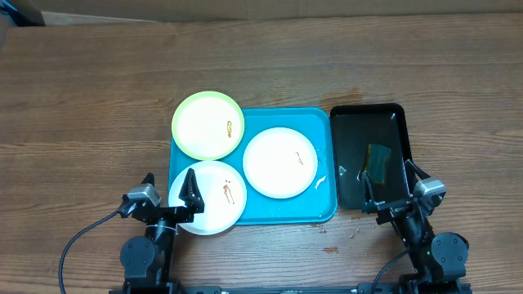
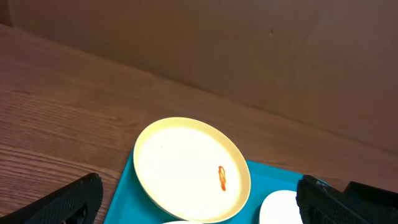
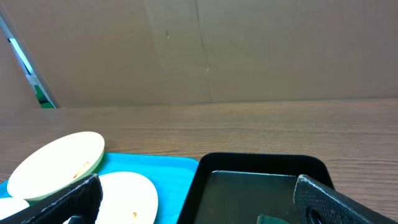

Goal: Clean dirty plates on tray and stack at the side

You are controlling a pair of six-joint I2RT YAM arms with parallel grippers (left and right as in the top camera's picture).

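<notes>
The cyan tray (image 1: 320, 124) lies mid-table with three smeared plates on it. A yellow-green plate (image 1: 207, 124) overhangs its back left corner, one white plate (image 1: 279, 162) sits in the middle, and another white plate (image 1: 209, 198) overhangs the front left corner. My left gripper (image 1: 169, 189) stands open at the front left, one finger over that front plate. In the left wrist view the yellow-green plate (image 2: 186, 168) lies ahead between the spread fingers (image 2: 68, 202). My right gripper (image 1: 391, 184) is open over the near end of the black tray, holding nothing.
A black tray (image 1: 396, 122) right of the cyan one holds liquid and a green sponge (image 1: 378, 161). The black tray (image 3: 261, 163) shows in the right wrist view too. A white scrap (image 1: 321, 181) lies on the cyan tray. Crumbs (image 1: 328, 249) dot the wooden table.
</notes>
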